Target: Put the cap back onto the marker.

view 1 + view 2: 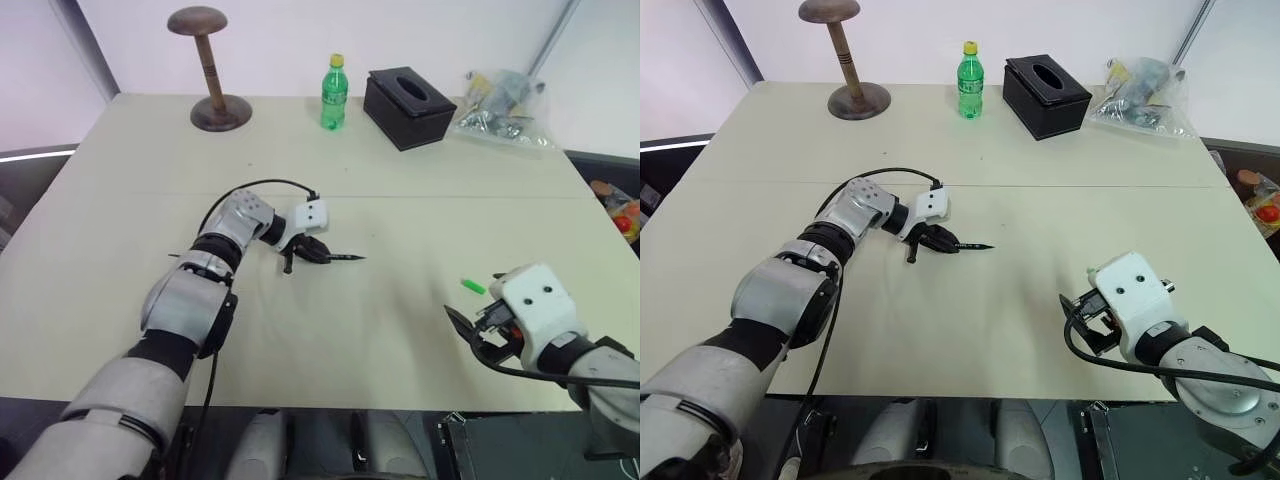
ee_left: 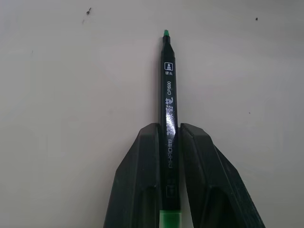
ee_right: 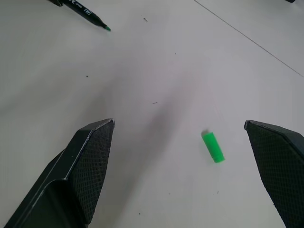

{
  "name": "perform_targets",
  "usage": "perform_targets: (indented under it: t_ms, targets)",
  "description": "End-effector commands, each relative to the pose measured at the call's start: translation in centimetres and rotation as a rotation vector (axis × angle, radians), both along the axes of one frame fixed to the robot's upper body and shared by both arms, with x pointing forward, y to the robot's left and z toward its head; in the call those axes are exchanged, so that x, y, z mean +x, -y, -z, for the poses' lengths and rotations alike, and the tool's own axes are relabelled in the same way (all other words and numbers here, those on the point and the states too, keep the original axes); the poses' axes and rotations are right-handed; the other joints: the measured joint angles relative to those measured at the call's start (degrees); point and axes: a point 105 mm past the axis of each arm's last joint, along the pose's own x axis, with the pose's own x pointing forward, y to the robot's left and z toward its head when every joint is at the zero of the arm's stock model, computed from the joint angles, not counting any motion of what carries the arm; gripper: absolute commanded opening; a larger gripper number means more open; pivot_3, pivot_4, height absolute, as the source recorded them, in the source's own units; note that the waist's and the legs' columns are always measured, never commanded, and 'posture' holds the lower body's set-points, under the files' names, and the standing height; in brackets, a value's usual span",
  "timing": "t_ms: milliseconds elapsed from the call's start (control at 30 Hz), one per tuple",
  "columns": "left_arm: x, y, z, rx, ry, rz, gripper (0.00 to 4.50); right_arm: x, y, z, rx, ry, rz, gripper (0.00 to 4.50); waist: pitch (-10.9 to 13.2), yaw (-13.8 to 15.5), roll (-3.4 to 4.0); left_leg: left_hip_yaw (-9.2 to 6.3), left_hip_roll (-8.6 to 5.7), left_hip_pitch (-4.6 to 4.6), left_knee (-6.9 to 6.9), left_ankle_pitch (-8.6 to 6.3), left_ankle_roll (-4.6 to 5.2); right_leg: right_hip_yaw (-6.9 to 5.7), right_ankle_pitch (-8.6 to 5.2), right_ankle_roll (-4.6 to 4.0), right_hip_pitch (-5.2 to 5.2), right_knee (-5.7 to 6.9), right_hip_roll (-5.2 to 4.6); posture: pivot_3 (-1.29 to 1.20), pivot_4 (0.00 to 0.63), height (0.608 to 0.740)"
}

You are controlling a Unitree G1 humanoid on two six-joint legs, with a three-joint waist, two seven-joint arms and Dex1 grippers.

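At the head view's centre the left gripper (image 1: pixel 312 250) was clamped on the thin black marker (image 1: pixel 340 258) over the pale bench (image 1: pixel 400 330), while in the right wrist view's lower right the tiny green plastic cap (image 3: pixel 213 147) lay unpicked between the wide-open right gripper (image 3: pixel 194 171), capping yet undone.

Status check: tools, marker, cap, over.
Left tool shut on marker. Right tool open above cap, which lies loose. Nothing between them.

The thin black plastic marker (image 2: pixel 168 114) has a glossy barrel that catches light over its white print. The tiny bright green plastic cap (image 3: pixel 213 147) looks smooth. The black gripper fingers (image 3: pixel 88 164) carry a fine cross-hatched, matt texture. The cream table (image 1: pixel 400 330) is matt.
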Motion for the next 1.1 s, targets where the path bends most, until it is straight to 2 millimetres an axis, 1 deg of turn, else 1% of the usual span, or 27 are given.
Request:
perform_targets:
  t_ms: [33, 267, 400, 533, 767, 867, 933, 1100]
  targets:
    - [-0.1, -0.2, 0.9, 0.057, 0.037, 0.024, 0.75, 0.0, -0.2, -0.9, -0.020, 0.040, -0.017, 4.50, 0.00, 0.00, 0.00, 0.00, 0.00, 0.00, 0.00, 0.00, 0.00, 0.00, 0.00, 0.00, 0.00, 0.00, 0.00, 0.00, 0.150, 0.740]
    - [0.0, 0.4, 0.4, 0.042, 0.086, 0.045, 0.75, -0.1, 0.0, -0.9, -0.030, 0.028, -0.022, 4.50, -0.01, 0.11, 0.00, 0.00, 0.00, 0.01, 0.01, 0.00, 0.00, 0.00, 0.00, 0.01, 0.03, 0.00, 0.00, 0.00, 0.150, 0.740]
    - [0.2, 1.3, -1.1, -0.017, 0.113, 0.062, 0.75, -0.1, 0.4, -1.0, -0.043, 0.021, -0.026, 4.50, -0.01, 0.28, 0.00, 0.00, -0.01, 0.01, 0.02, 0.00, 0.00, 0.00, 0.01, 0.02, 0.03, 0.00, 0.00, 0.00, 0.150, 0.740]
    - [0.2, 2.0, -3.0, -0.103, 0.116, 0.083, 0.75, 0.0, 1.0, -0.8, -0.043, 0.001, -0.028, 4.50, 0.00, 0.78, -0.01, 0.00, -0.02, -0.01, 0.02, 0.00, 0.00, -0.01, 0.01, 0.02, 0.01, 0.00, 0.00, 0.00, 0.150, 0.740]
    - [-0.2, 2.1, -4.5, -0.158, 0.129, 0.139, 0.75, 0.8, 2.6, -0.1, -0.023, -0.027, -0.016, 4.50, 0.01, 0.95, -0.02, 0.04, -0.04, 0.00, 0.02, 0.00, 0.00, 0.00, 0.01, 0.02, 0.00, 0.00, 0.02, 0.00, 0.150, 0.740]
    - [-0.2, 1.8, -4.3, -0.136, 0.147, 0.149, 0.75, 1.0, 3.0, 0.4, -0.031, -0.044, -0.017, 4.50, 0.01, 0.94, -0.02, 0.04, -0.05, 0.00, 0.02, 0.00, 0.00, 0.00, 0.01, 0.02, 0.00, 0.00, 0.02, 0.00, 0.150, 0.740]
    - [-0.1, 1.4, -3.9, -0.107, 0.161, 0.145, 0.75, 1.0, 2.7, 0.5, -0.023, -0.043, -0.033, 4.50, 0.01, 0.89, -0.02, 0.04, -0.05, 0.00, 0.02, 0.00, 0.00, 0.00, 0.01, 0.02, -0.02, 0.00, 0.02, 0.00, 0.150, 0.740]
    - [0.0, 0.9, -3.6, -0.094, 0.158, 0.129, 0.75, 1.1, 2.6, 0.5, -0.025, -0.038, -0.045, 4.50, 0.00, 1.01, -0.01, 0.04, -0.05, 0.00, 0.02, 0.00, 0.00, 0.00, 0.01, 0.02, -0.02, 0.01, 0.04, 0.00, 0.150, 0.740]
